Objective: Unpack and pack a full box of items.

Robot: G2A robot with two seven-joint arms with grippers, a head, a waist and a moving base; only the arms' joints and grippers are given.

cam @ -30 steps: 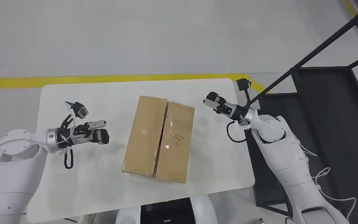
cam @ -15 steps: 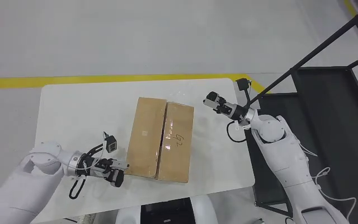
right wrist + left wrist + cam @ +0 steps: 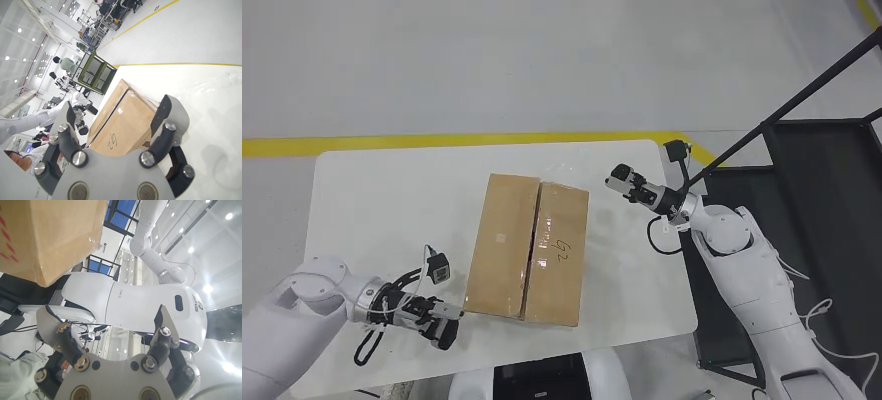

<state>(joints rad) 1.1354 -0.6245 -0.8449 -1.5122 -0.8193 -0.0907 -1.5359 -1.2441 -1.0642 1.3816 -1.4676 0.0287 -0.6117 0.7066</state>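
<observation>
Nearest the robot, the left gripper (image 3: 447, 325) (image 3: 104, 311) sits just off the near left corner of the brown cardboard box (image 3: 527, 248). Its fingers are spread wide with nothing between them, and they do not touch the cardboard. In the left wrist view that corner of the box (image 3: 47, 234) stands clear of both fingertips.

The box lies flat at the middle of the white table (image 3: 382, 190). Its top flaps are shut and meet along a taped seam, with a handwritten mark beside it.

Past the box's far right corner hangs the right gripper (image 3: 614, 181) (image 3: 117, 106), also gaping and empty, apart from the box (image 3: 113, 125). Beyond the box, a yellow floor line (image 3: 442, 145) runs along the table's far edge.
</observation>
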